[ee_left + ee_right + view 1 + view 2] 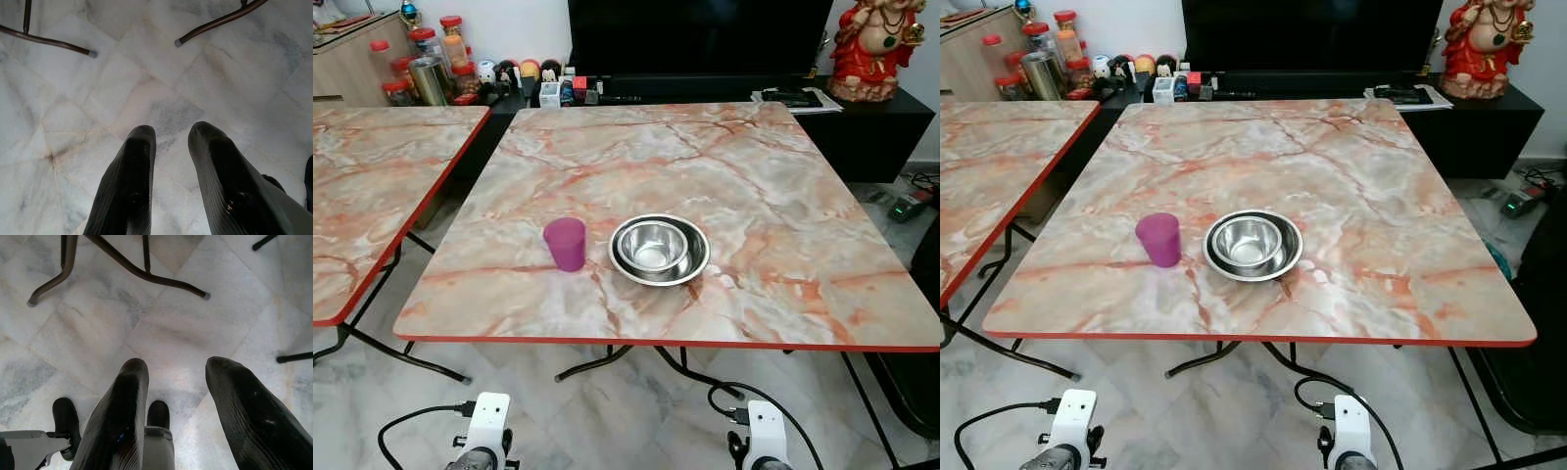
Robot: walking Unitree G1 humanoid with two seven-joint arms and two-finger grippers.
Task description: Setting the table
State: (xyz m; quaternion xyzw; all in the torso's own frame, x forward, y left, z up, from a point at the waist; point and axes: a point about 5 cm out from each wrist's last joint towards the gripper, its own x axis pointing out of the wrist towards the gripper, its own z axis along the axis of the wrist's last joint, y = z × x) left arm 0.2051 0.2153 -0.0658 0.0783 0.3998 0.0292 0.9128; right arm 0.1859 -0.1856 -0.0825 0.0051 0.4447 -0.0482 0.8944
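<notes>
Two grippers hang low over the floor [161, 93] before the table [773, 196], the left gripper [171, 134] with fingers slightly apart and the right gripper [176, 367] with fingers wider apart, both holding nothing. On the table's near part a purple cup [566, 243] stands mouth-up just left of a steel bowl [659, 249], mouth-up. A second table [372, 186] stands left; jars [431, 64] and a red statue [876, 44] stand far behind.

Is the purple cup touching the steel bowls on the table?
Apart. Both eye views show a strip of bare marble tabletop between the purple cup and the rim of the steel bowls, which sit nested together.
</notes>
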